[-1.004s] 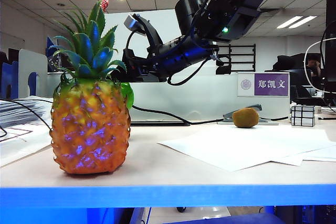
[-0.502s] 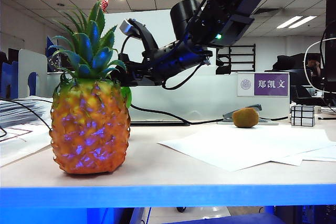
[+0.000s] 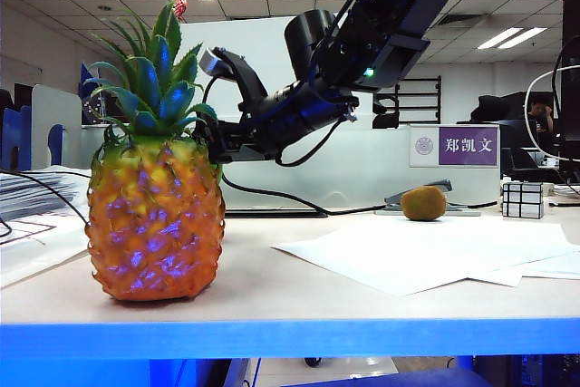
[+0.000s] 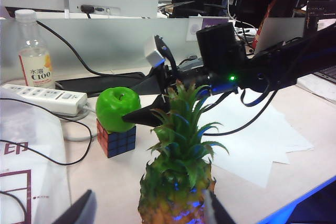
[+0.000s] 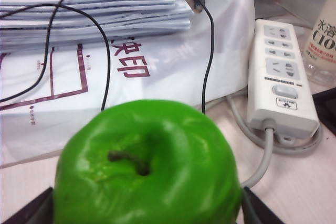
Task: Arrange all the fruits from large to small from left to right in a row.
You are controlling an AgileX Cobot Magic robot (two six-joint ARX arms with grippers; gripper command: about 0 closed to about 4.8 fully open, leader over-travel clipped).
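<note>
Orange-yellow plastic is catching a purple sheen on the pineapple [image 3: 155, 219], which is standing upright at the left of the table [image 3: 299, 301], close to the front edge, its spiky green crown poking up high. Looking down over that crown, the left gripper [image 4: 145, 209] is hanging above the fruit with its jaws partly open, grasping nothing. Behind the pineapple, the bright green apple [image 4: 117, 108] is sitting on top of a dark blue puzzle cube [image 4: 116, 139], with a white power strip [image 4: 45, 96] and a drink bottle [image 4: 34, 54] lying further left of it. The right gripper [image 4: 149, 102] is reaching across from the right side, and its black fingers are straddling the apple, one on each side; the jaws are wide and it's hard to say whether they're actually touching the skin. Moving right, loose white paper sheets [image 3: 426, 256] are covering the middle of the table. The little brown kiwi [image 3: 424, 203] is resting at the back, and a silver mirror cube [image 3: 523, 198] is sitting just right of it.
</note>
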